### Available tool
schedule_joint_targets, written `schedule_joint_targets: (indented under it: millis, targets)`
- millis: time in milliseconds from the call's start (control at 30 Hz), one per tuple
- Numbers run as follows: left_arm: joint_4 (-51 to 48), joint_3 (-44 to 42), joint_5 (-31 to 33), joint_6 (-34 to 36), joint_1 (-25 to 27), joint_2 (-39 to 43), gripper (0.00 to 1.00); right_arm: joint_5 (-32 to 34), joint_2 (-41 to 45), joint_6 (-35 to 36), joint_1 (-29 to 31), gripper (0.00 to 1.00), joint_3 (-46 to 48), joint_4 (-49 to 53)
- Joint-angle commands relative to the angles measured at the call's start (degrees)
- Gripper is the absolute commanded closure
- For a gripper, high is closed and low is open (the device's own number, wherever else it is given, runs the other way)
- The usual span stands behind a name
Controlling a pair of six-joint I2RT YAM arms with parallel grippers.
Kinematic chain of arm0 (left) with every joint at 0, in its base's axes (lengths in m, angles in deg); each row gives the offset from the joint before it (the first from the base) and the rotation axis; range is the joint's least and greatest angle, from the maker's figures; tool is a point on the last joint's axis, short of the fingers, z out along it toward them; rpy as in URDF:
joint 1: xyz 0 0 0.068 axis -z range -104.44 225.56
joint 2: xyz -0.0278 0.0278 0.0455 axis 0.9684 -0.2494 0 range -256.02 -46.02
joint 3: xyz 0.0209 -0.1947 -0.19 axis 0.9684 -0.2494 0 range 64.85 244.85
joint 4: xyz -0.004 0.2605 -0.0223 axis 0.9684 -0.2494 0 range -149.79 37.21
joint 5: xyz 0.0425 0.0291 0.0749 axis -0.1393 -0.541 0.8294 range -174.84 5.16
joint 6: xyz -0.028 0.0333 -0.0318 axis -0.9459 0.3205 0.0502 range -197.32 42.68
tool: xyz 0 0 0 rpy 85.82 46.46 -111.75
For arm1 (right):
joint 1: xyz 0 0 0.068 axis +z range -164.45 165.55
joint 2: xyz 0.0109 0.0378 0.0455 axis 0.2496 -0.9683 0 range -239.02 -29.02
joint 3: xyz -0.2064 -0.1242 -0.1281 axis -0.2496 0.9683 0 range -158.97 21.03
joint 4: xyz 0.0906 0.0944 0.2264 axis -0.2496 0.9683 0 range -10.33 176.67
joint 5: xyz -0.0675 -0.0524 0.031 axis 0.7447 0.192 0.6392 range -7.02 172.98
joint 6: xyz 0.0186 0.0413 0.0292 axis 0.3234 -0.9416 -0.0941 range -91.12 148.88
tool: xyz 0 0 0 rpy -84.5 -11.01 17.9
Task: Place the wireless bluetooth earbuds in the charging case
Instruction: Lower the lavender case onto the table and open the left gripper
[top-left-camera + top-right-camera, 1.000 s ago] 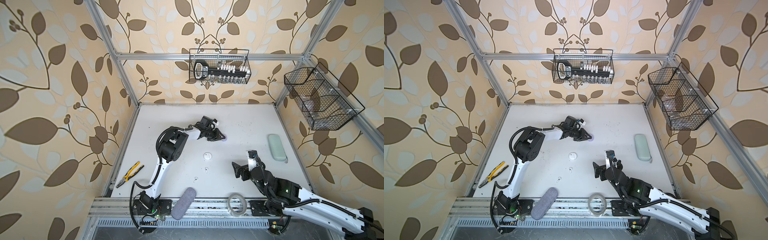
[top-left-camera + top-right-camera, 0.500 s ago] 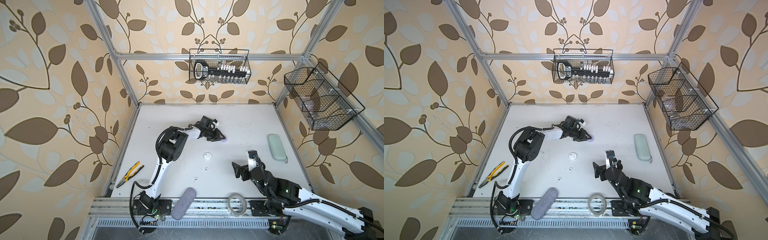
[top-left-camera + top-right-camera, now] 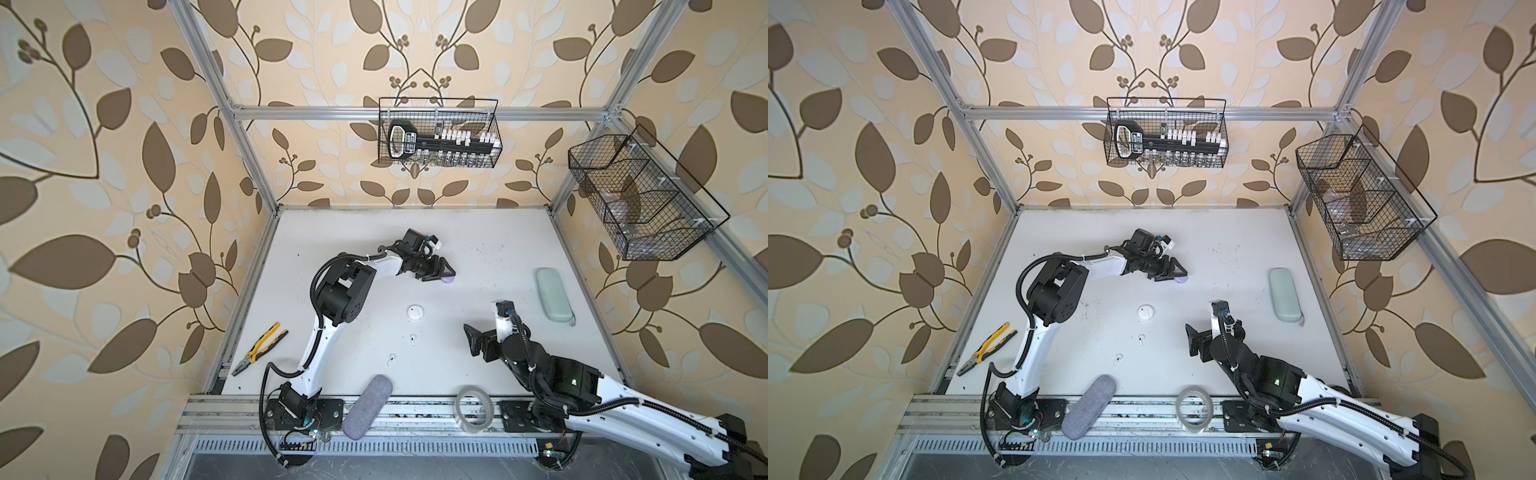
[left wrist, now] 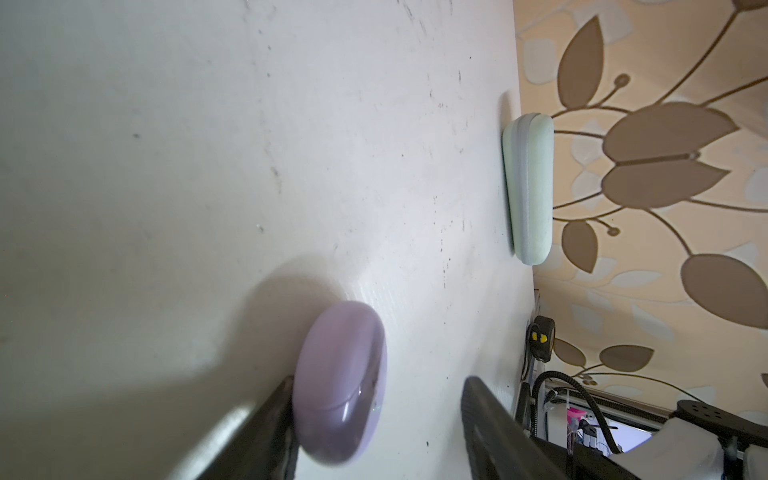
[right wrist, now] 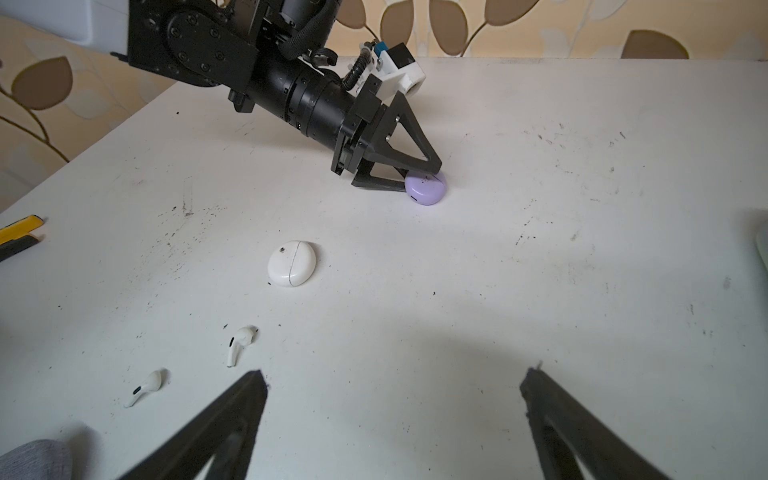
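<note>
Lilac glossy plastic pebble-shaped case (image 4: pixel 338 386) on scuffed white table (image 4: pixel 166 124)

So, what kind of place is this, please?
Probably a robot test cell, not a home: aluminium frame, wallpapered walls, white table, left arm and right arm bolted to its front rail.
</note>
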Motion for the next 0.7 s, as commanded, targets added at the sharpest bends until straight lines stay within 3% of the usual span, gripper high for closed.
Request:
schedule_joint_targets:
  millis: [0, 567, 667]
  targets:
    - [-7.35, -0.18, 5.82, 1.84, -0.28, -0.06, 0.34, 1.52, 0.31, -0.39, 0.33, 0.03, -0.71, 0.04]
    - [-10.98, 0.78, 7.96, 1.63, -0.33, 2.43, 0.20, 1.70, 0.31, -0.48, 0.62, 0.03, -0.65, 0.04]
    - [-10.50, -0.64, 9.82, 1.86, -0.58, 4.01, 0.24, 1.79, 0.33, -0.48, 0.61, 0.03, -0.69, 0.08]
